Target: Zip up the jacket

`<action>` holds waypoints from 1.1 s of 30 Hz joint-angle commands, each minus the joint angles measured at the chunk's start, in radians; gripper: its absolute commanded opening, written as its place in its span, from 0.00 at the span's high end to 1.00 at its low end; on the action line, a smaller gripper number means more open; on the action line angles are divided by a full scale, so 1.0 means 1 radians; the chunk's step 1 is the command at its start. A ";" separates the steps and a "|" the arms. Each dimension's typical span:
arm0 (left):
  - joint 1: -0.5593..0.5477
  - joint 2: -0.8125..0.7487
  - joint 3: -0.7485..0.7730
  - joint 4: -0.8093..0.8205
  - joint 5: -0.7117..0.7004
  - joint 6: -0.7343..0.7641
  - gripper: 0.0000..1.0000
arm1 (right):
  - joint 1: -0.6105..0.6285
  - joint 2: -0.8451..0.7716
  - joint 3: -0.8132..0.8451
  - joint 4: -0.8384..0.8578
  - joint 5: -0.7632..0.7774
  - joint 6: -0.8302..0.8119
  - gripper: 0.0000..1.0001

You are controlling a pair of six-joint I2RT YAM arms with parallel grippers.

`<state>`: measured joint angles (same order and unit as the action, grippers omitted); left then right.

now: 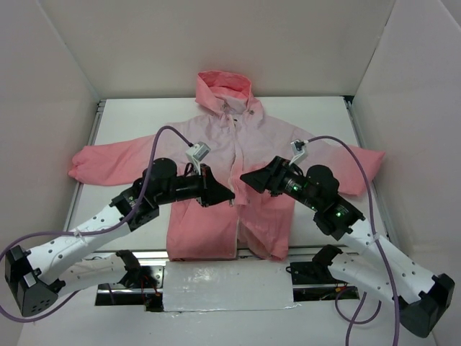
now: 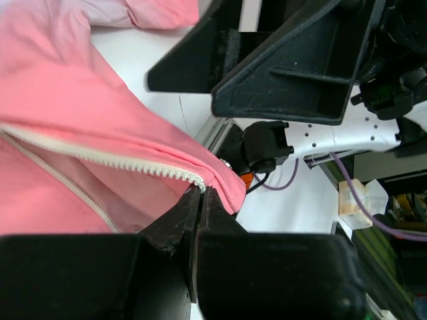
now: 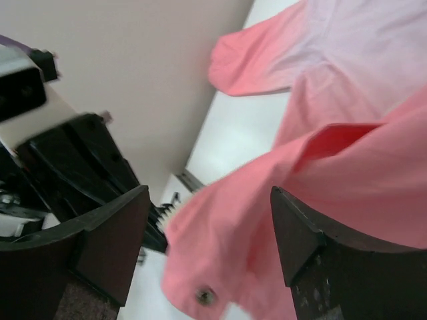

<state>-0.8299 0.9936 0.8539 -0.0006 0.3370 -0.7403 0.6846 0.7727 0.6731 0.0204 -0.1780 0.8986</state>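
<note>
**Edge Pinch Before Zipping**

The jacket (image 1: 216,144) lies flat on the counter (image 1: 130,122), hood farthest from the arms. The left fingers (image 2: 192,205) are closed on the zipper (image 2: 133,163) partway up the front. The right fingers (image 3: 297,227) stand open nearby. Risk: the thin edge could slip free and misalign the 2 halves. Only the left wrist view shows the zipper teeth sharply.

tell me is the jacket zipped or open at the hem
Open. On the jacket the front edges part at the hem; the zipper teeth lie bare, unjoined.

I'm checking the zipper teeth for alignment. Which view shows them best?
Left wrist: the zipper teeth run sharp across the jacket to the left gripper. Right wrist catches a blurred few; the top view only the jacket's open front.
</note>
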 commanded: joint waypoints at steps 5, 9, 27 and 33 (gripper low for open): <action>0.031 0.000 0.088 -0.041 0.072 -0.005 1.00 | -0.036 -0.078 0.124 -0.238 -0.193 -0.169 0.33; 0.032 0.056 0.128 -0.050 0.132 -0.001 1.00 | 0.033 -0.062 0.111 -0.200 -0.209 -0.109 0.43; 0.032 0.074 0.146 -0.024 0.102 -0.030 1.00 | 0.069 -0.049 0.056 -0.203 -0.198 -0.032 0.52; 0.032 0.091 0.152 -0.022 0.077 -0.034 1.00 | 0.070 -0.070 0.016 -0.188 -0.216 0.002 0.52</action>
<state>-0.8009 1.0790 0.9634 -0.0898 0.4309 -0.7654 0.7437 0.7189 0.7040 -0.1944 -0.3626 0.8780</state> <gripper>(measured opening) 0.102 0.481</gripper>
